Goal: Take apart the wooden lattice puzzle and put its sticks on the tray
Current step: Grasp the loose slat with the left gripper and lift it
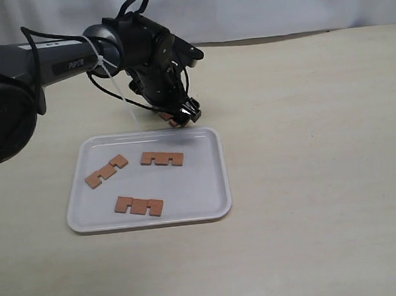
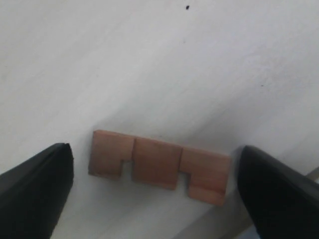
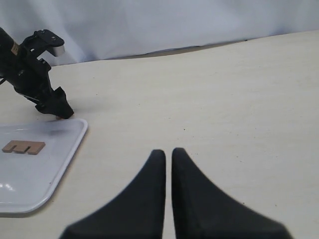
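Note:
No assembled lattice puzzle shows; the sticks lie apart. Three notched reddish-brown sticks (image 1: 106, 172), (image 1: 162, 159), (image 1: 139, 206) rest on the white tray (image 1: 194, 182). My left gripper (image 1: 184, 116) hangs over the tray's far rim, open. In the left wrist view a fourth stick (image 2: 157, 162) lies flat on the table just past the tray's far rim, between the wide-apart fingers (image 2: 40, 189) and touching neither. The exterior view shows only a sliver of that stick (image 1: 169, 118) under the gripper. My right gripper (image 3: 168, 154) is shut on nothing, over bare table, outside the exterior view.
The left arm (image 1: 54, 63) reaches in from the far left over the beige table (image 1: 307, 146). A pale backdrop (image 1: 276, 5) closes off the table's far edge. In the right wrist view the tray's corner (image 3: 75, 134) lies well off from the right gripper.

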You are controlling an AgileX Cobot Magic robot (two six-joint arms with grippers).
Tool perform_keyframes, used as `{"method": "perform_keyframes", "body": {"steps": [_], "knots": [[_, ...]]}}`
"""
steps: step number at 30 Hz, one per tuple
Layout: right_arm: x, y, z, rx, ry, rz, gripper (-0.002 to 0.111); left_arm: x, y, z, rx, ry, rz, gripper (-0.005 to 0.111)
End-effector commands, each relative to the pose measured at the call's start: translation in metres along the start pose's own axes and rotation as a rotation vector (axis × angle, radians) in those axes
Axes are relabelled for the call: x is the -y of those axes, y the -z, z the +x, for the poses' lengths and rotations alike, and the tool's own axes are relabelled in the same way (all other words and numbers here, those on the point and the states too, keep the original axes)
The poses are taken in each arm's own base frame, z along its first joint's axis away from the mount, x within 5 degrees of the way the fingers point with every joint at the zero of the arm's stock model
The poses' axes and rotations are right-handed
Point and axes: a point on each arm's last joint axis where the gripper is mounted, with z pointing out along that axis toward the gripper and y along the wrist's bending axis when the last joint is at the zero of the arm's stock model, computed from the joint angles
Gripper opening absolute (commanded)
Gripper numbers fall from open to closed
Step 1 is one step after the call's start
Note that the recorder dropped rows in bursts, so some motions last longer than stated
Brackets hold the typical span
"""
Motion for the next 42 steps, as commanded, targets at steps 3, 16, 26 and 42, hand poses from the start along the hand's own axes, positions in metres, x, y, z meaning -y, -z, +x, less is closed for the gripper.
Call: {"method": "perform_keyframes", "body": {"steps": [3,16,26,42], "knots": [[0.000,0.000,0.000,0.007,-0.006,0.004,0.004,0.001,-0.002,-0.001,0.008,-0.007,-0.003,0.080],[0.000,0.000,0.000,0.007,-0.006,0.004,0.004,-0.002,-0.003,0.001,-0.003,0.031,0.023,0.000],[0.000,0.000,0.000,0.007,-0.006,0.004,0.004,-0.006,0.019,-0.006,0.040,0.069,0.018,0.000],[0.000,0.000,0.000,0.007,-0.006,0.004,0.004,-0.015,0.017,0.000,0.013,0.227,0.146,0.045]]}}
